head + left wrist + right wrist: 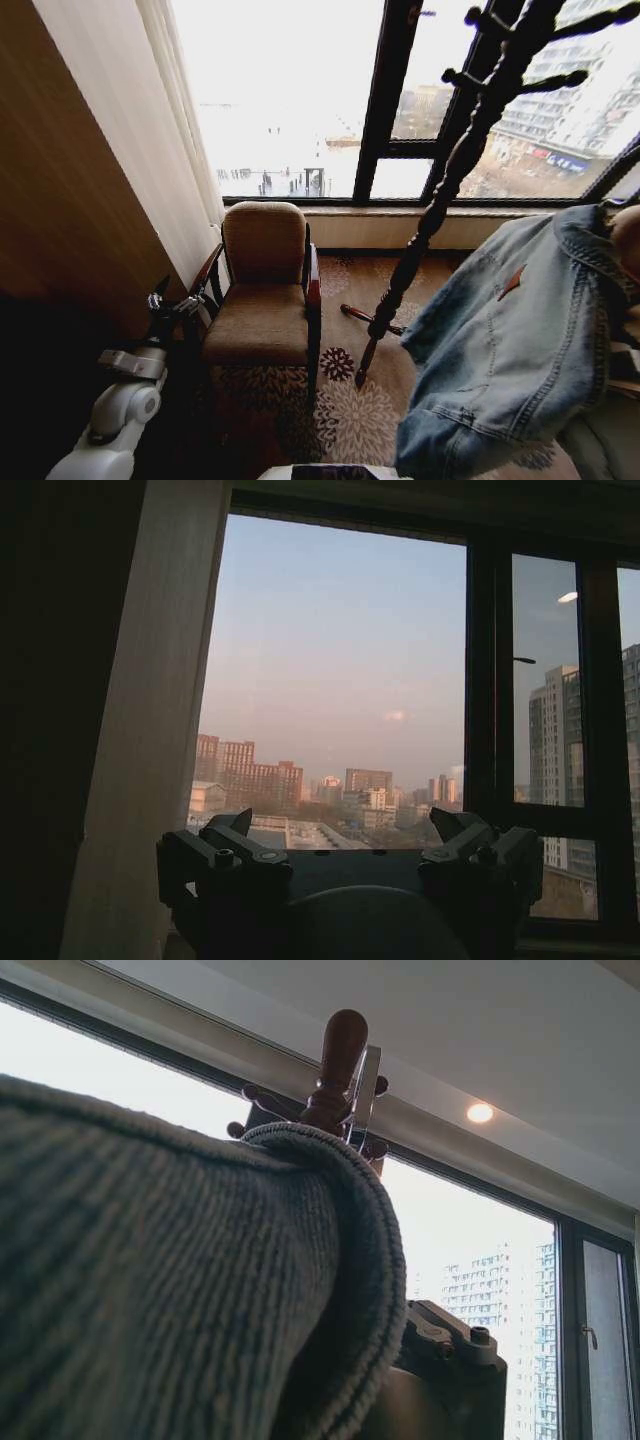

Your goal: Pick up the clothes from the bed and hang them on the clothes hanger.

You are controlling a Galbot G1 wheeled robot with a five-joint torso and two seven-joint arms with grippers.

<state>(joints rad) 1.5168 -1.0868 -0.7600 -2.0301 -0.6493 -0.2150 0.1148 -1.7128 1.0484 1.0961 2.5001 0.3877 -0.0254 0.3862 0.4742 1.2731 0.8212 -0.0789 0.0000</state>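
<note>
A: Where is the stand lying from the loaded claw?

B: The dark turned coat stand (455,170) is rising just ahead and above the right gripper (440,1360), its long axis upright. The denim jacket (520,330) is draping over that claw; the jaws are closed on it.

A: Count?

B: One jacket, one stand. The left gripper (350,855) is hanging parked, jaws apart, farther away.

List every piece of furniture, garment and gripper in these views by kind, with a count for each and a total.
Denim jacket: 1
Wooden coat stand: 1
Armchair: 1
Grippers: 2, left gripper low beside the armchair, right gripper under the jacket
Total: 5
</note>
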